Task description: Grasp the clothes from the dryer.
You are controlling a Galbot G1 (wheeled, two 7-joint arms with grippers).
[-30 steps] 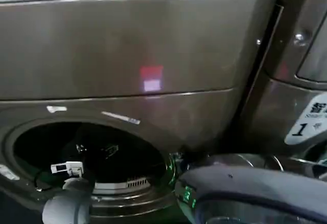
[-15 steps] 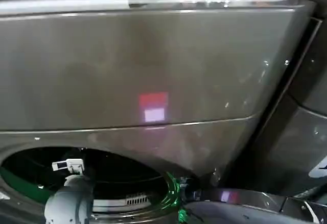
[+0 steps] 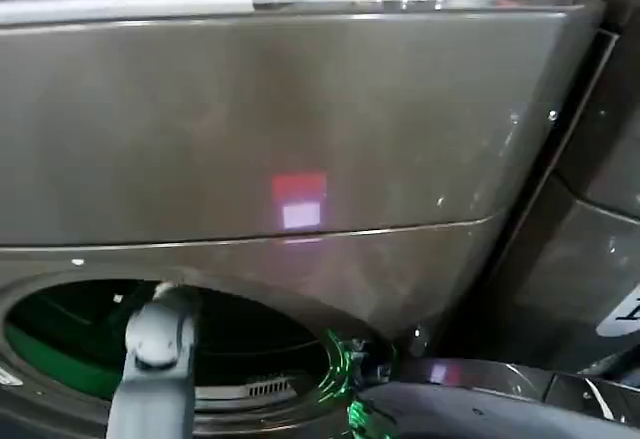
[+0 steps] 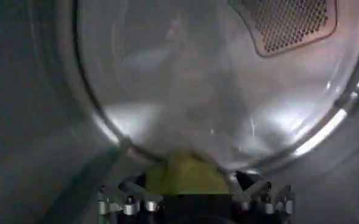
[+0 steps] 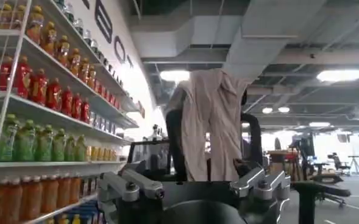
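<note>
The dryer (image 3: 300,109) is a bronze-brown front-load machine, and its round opening (image 3: 260,344) sits low on the left of the head view. My left arm (image 3: 155,359) reaches through that opening into the drum. In the left wrist view the clothes (image 4: 185,173), a small lime yellow-green wad, lie on the drum floor. My left gripper (image 4: 191,187) is open, with one finger on either side of the wad. My right gripper (image 5: 191,182) is open and empty, pointing away into the room.
The shiny drum wall (image 4: 216,91) has a perforated vent panel (image 4: 286,21) at its back. The dryer's open door, with its grey rim (image 3: 480,414), is low on the right, beside a second dark machine (image 3: 590,259). Shelves of bottled drinks (image 5: 39,122) show beyond the right gripper.
My left arm has pushed deeper into the drum, and its white-tagged wrist has gone past the opening's rim. The head view has shifted up and to the left across the dryer front.
</note>
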